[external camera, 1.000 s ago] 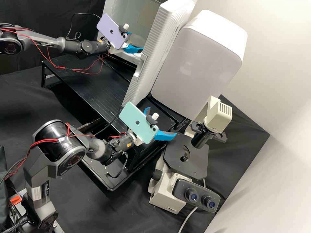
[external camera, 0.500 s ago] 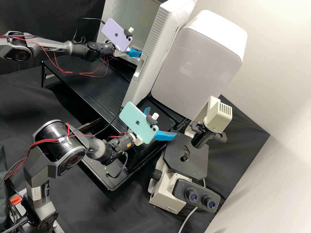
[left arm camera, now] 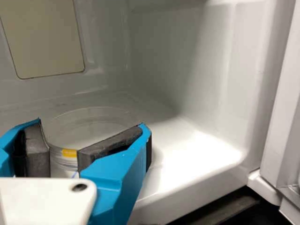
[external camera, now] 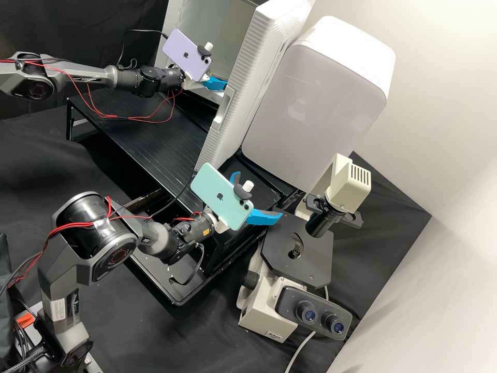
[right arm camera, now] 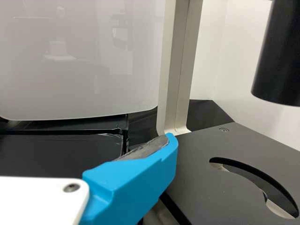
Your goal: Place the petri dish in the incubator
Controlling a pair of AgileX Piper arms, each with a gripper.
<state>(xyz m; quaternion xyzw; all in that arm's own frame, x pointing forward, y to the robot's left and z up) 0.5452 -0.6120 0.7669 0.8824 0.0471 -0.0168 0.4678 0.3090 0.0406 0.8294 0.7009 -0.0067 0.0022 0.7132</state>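
**clear dish held inside the white chamber**

the left gripper (left arm camera: 89,129) has its jaws drawn narrow on the petri dish (left arm camera: 77,137). matte dark grey pads (left arm camera: 35,150) set in bright blue plastic fingers (left arm camera: 117,178) sit against its sides. the dish is a shallow round of clear plastic with a small yellow label (left arm camera: 69,153) on its wall. it is inside the incubator (left arm camera: 197,70), low over the chamber floor (left arm camera: 197,150); whether it rests there cannot be told. the chamber is smooth, glossy white plastic with rounded corners, and a beige panel (left arm camera: 44,37) with rounded corners is on its back wall. in the high view a ribbed white door (external camera: 259,67) stands open beside it.

the right gripper (external camera: 265,216) has its jaws wide, the one pad in view bare. it is at the edge of the flat matte black stage (right arm camera: 220,164) of the microscope (external camera: 290,295), which has a curved slot cut in it. black cloth covers the counter (external camera: 103,321).
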